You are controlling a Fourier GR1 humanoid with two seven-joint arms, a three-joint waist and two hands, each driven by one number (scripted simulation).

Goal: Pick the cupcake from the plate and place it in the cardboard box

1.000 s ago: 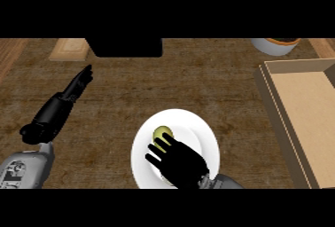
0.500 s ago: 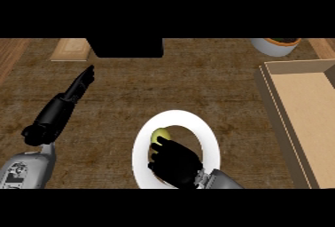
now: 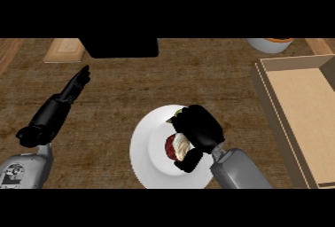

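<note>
- The small cupcake (image 3: 178, 144), dark red at its side with a pale cream top, sits on the round white plate (image 3: 145, 150), near the plate's middle and only partly covered by the right hand.
- A small yellow-green patch shows at the hand's upper edge, over the plate's top part; what it belongs to cannot be told.
- The right hand (image 3: 200, 128), black and glossy on a smooth grey forearm, lies over the plate with its fingers curled round the cupcake; its thumb (image 3: 188, 162) bends in below the cake, so the cake sits between the two.
- The plate is smooth and matte white, with a shallow round well and a wide rim, and lies flat on the surface.
- The open cardboard box (image 3: 297, 119), tan with thin upright walls and a flat lighter floor, stands at the right, well apart from the plate.
- The surface (image 3: 196, 80) is brown wood with fine, streaky grain.
- The left hand (image 3: 72, 88), black with straight fingers held together, rests at the left, pointing up the view and holding nothing.
- A white round bowl (image 3: 268, 44) with an orange inside is at the top edge, right.
- A pale wooden board (image 3: 64, 49) lies at the top left, beside a dark block (image 3: 121, 46).
</note>
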